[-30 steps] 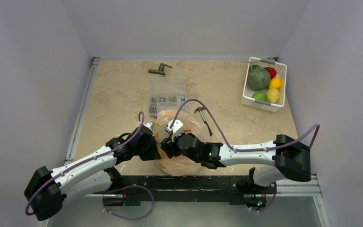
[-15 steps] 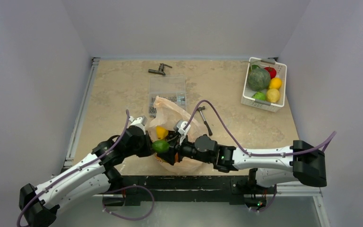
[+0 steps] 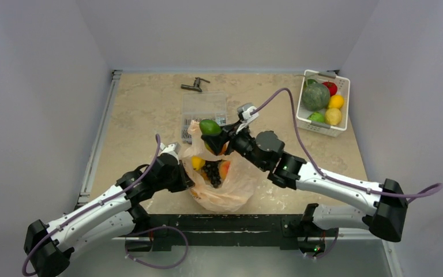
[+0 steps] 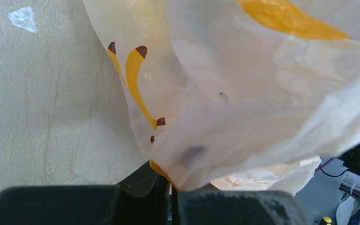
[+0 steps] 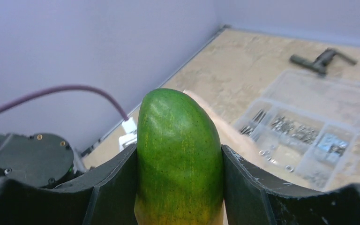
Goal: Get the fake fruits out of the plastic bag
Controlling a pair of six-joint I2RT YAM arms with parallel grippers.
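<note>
- The green fruit is gripped by the right gripper. One finger is pressed to each of its sides.
- In the right wrist view the fruit is seen upright between the jaws, glossy green and shading to yellow-orange at its lower end.
- The fruit is held over the far rim of the plastic bag, close to the near edge of the clear parts box.
- The left gripper is clenched on the bag's left edge. In the left wrist view a fold of the film is seen pinched between the closed jaws of that gripper.
- The bag lies on the table between the two arms, with its mouth held open upward.
- Inside the bag a yellow fruit, a dark grape bunch and an orange-pink peach can be seen, packed close together.
- A T-handle tool lies beyond the parts box, near the far edge of the table.
- A white basket sits at the far right corner, well apart from the bag. It holds a dark green vegetable with red, yellow and green pieces beside it.
</note>
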